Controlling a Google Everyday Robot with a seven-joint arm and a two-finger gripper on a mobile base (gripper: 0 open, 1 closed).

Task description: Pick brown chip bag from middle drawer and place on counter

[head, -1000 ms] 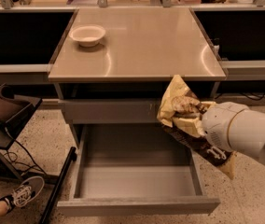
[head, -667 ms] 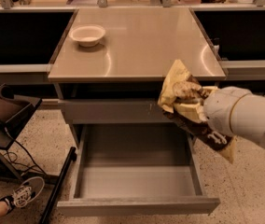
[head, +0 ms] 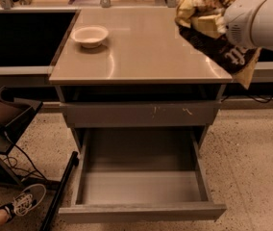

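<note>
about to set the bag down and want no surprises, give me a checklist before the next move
1. Brown chip bag gripped by the gripper, upper right: ok.
2. Bag lifted clear of the open middle drawer: ok.
3. Bag fully over the counter: not ok, its lower end hangs past the right edge.
4. Bare counter near the bag, white bowl well to the left: ok.
5. Bag's height above the counter: cannot tell.

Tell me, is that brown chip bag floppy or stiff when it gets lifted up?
Probably floppy: the brown chip bag crumples and droops below the end effector, which grips it above the counter's right edge. Likely light too, since one pinch near its top holds the whole bag up.
</note>
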